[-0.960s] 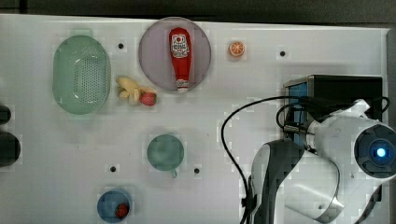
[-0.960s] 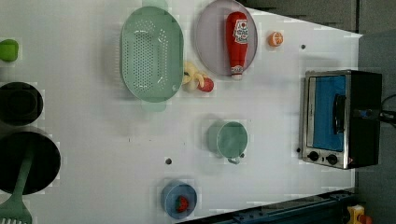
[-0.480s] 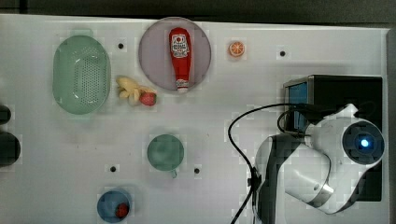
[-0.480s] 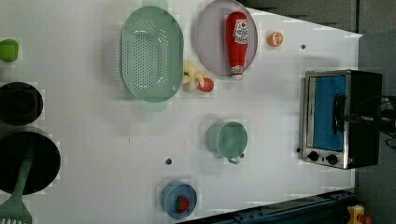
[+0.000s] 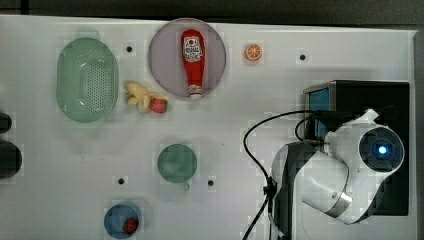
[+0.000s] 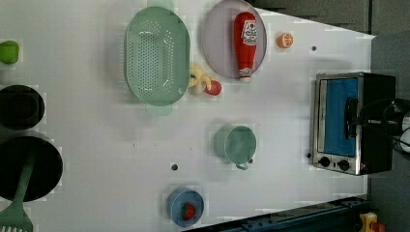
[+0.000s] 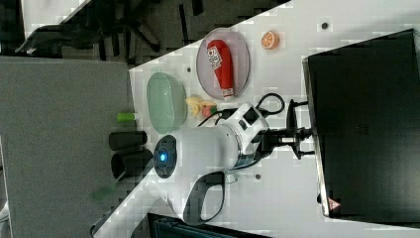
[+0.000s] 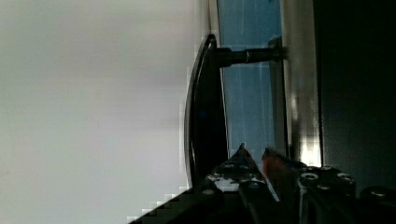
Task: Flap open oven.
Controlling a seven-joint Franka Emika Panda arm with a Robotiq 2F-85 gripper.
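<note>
The oven (image 5: 370, 95) is a black box with a silver front frame at the top view's right; its blue glass door (image 6: 341, 116) lies flat against the frame, with black knobs (image 6: 333, 163) beside it. In the wrist view the dark bar handle (image 8: 203, 116) stands off the glass (image 8: 247, 102) on a post. My gripper (image 8: 254, 151) sits just beside the bar, over the glass, its fingertips a narrow gap apart with nothing between them. The right view shows the gripper (image 7: 296, 134) at the middle of the handle, and the left view has only some black cable at the oven's right edge.
My white arm (image 5: 350, 170) and its black cable (image 5: 250, 145) hang over the oven's front in the top view. To the top view's left are a green mug (image 5: 177, 163), a blue bowl (image 5: 121, 220), a purple plate (image 5: 165, 60) with a ketchup bottle (image 5: 192, 60), a green colander (image 5: 87, 80) and an orange slice (image 5: 253, 52).
The gripper has moved mainly down, at the oven's door and handle. The door has stayed flat against the frame.
</note>
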